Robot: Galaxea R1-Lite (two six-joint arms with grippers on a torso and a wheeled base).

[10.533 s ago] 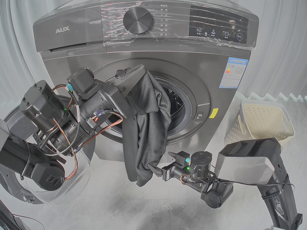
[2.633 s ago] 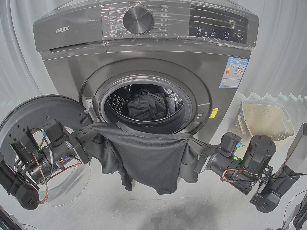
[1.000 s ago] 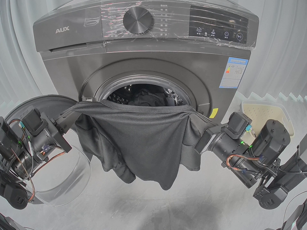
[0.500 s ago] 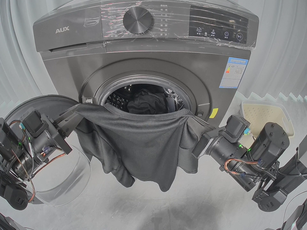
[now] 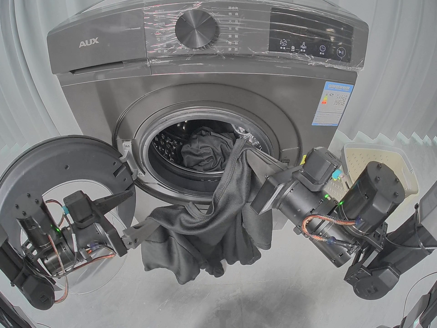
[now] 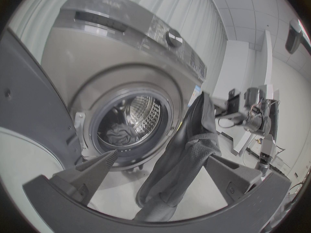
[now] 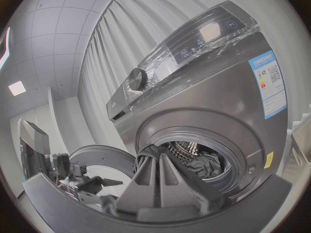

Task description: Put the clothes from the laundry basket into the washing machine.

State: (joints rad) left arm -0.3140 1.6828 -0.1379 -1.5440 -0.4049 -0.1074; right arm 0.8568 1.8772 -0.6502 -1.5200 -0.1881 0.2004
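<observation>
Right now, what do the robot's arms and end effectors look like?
The left arm and right arm are dark grey and black, built of cylindrical joints. Orange-brown braided cables loop at each wrist, with green lights and a teal connector. The left end effector and right end effector have grey wedge-shaped fingers with textured pads.

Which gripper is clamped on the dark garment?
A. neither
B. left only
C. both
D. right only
D: the right gripper has its fingers shut on the garment at the washer opening, while the left gripper has its fingers apart, with cloth merely draped over one.
</observation>
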